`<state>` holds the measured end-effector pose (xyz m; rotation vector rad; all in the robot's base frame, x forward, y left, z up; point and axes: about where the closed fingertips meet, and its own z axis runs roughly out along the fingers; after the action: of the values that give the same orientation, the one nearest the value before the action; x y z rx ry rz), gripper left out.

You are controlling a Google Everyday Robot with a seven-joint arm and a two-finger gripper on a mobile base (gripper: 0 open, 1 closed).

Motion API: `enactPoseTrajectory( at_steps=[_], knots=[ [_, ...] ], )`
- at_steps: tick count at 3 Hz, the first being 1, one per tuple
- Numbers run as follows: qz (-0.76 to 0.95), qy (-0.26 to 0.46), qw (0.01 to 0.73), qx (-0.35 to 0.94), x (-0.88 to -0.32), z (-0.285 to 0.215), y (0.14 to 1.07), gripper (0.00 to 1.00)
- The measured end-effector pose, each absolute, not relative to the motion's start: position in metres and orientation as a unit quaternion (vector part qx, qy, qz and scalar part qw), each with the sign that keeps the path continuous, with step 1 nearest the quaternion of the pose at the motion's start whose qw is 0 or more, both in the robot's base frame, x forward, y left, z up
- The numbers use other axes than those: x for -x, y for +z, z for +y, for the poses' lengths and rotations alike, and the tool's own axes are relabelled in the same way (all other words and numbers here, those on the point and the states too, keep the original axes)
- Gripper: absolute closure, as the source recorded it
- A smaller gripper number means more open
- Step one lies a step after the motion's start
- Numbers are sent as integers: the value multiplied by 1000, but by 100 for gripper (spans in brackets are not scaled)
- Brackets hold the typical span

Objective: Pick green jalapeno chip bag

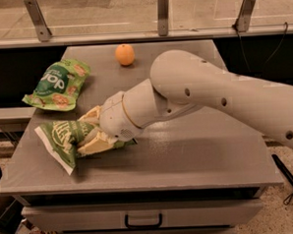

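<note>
arm point(209, 88): stretched in from view's right | claw point(89, 132): low, front-left, fingers point(96, 145) pinching green jalapeno chip bag point(56, 137)

Crumpled green jalapeno chip bag point(56, 137) pinched in claw point(85, 133).

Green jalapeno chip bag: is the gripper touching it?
Touching. The camera view shows the gripper clamping the green jalapeno chip bag, a finger on each side.

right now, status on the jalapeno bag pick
Gripper front left of table, shut on crinkly light-green jalapeno chip bag. Green pop bag, round orange fruit behind, apart.
</note>
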<state>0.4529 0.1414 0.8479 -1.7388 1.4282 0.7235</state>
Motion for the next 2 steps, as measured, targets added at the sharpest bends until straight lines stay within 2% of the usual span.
enactPoseTrajectory(
  at_steps=[2],
  knots=[
    [551, 245, 399, 691, -452, 119, 918, 100]
  ],
)
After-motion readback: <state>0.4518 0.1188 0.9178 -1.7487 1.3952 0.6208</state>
